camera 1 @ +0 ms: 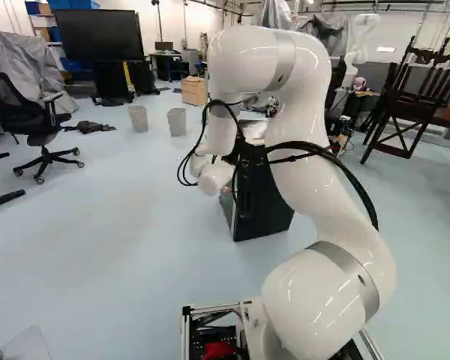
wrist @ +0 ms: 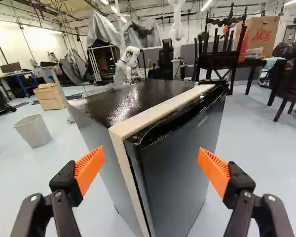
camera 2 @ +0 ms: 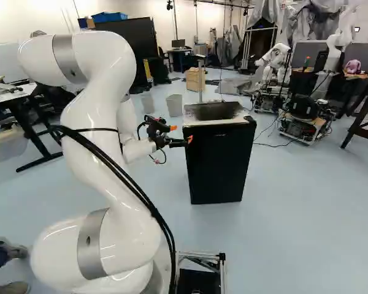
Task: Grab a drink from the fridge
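In the right base view my gripper (camera 2: 181,135) reaches to the near left corner of the black fridge (camera 2: 218,164), just below its top. The wrist view shows the gripper (wrist: 151,167) open, its orange pads wide apart with nothing gripped. Ahead of and between the fingers stands the fridge's corner, with a pale strip (wrist: 160,109) along the body's front edge. The dark door (wrist: 180,168) sits against that strip with a thin dark seam; it looks shut. In the left base view my arm partly covers the fridge (camera 1: 264,214). No drink is visible.
Two grey bins (camera 1: 138,118) and a wooden cabinet (camera 1: 194,91) stand beyond the fridge. An office chair (camera 1: 41,135) is at the left of the left base view. Another robot (camera 2: 276,64) and a wheeled base (camera 2: 303,119) are farther off, to the left of the dark wooden chairs (camera 1: 409,105).
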Controlling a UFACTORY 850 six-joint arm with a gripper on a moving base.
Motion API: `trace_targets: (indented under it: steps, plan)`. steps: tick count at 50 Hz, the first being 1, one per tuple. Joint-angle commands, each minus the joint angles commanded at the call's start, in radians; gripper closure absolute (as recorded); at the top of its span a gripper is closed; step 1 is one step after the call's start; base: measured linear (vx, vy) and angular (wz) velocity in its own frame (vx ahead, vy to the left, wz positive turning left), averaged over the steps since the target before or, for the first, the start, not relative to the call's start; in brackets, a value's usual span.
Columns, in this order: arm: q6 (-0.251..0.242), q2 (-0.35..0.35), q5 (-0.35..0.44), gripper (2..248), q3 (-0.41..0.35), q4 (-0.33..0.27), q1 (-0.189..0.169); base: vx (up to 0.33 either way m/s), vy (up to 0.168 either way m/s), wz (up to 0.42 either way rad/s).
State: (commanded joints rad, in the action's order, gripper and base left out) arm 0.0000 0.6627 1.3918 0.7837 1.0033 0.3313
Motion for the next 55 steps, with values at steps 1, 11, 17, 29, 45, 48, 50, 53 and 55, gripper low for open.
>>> trace_targets:
  steps: [1,11,17,29,45,48,50,53,55]
  plan:
    - [0.000,0.000,0.000,3,0.000,0.000,0.000,0.000,0.000,0.000]
    - [0.000,0.000,0.000,3,0.000,0.000,0.000,0.000,0.000,0.000]
    - [0.000,0.000,0.000,3,0.000,0.003,0.000,0.000,0.000,0.000]
    - [0.000,0.000,0.000,3,0.001,0.017,-0.003,0.000,0.000,0.000]
    - [0.000,0.004,0.000,3,0.006,0.037,-0.007,0.000,0.000,0.000]
    - [0.000,0.006,0.000,3,0.010,0.038,-0.008,0.000,0.000,0.000]
    - [0.000,0.008,0.000,3,0.014,0.038,-0.008,0.000,0.000,0.000]
    - [0.000,0.011,0.000,3,0.019,0.038,-0.009,0.000,0.000,0.000]
    - [0.000,0.013,0.000,3,0.022,0.038,-0.010,0.000,0.000,0.000]
